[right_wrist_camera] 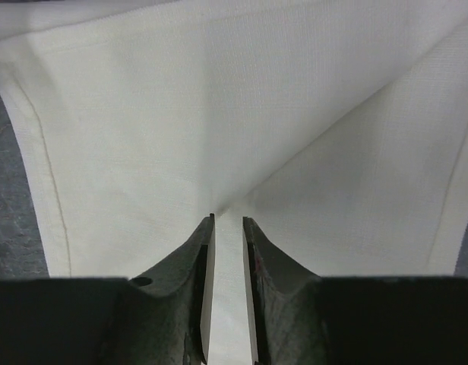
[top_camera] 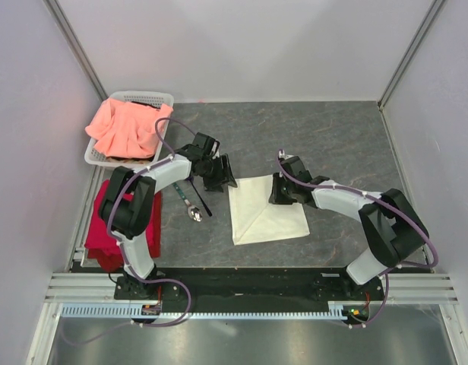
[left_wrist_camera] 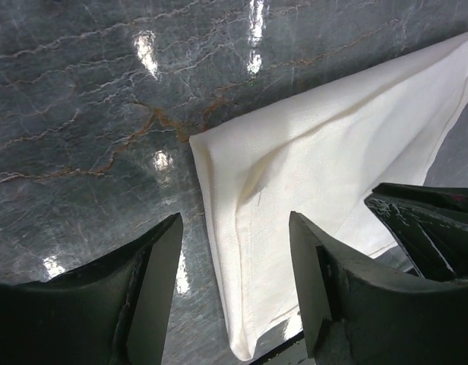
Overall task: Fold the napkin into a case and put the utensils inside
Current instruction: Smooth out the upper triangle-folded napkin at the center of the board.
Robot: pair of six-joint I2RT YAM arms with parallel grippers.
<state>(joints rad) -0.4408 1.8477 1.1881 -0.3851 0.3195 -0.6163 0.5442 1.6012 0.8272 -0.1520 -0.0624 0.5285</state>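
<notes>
Beneath the empty right hand (right_wrist_camera: 228, 220), fingers drawn almost together over it: the cream napkin (top_camera: 266, 209), lying partly folded on the grey worktop (top_camera: 333, 137) between the two hands. Spread wide and holding nothing at the cloth's far left corner: the left hand (left_wrist_camera: 235, 228), one finger over the fabric, the other over bare stone. Loose on the worktop just to the near side of the left hand, clear of the cloth: two utensils (top_camera: 200, 199), one a shiny spoon (top_camera: 194, 215).

No readable text or labels
</notes>
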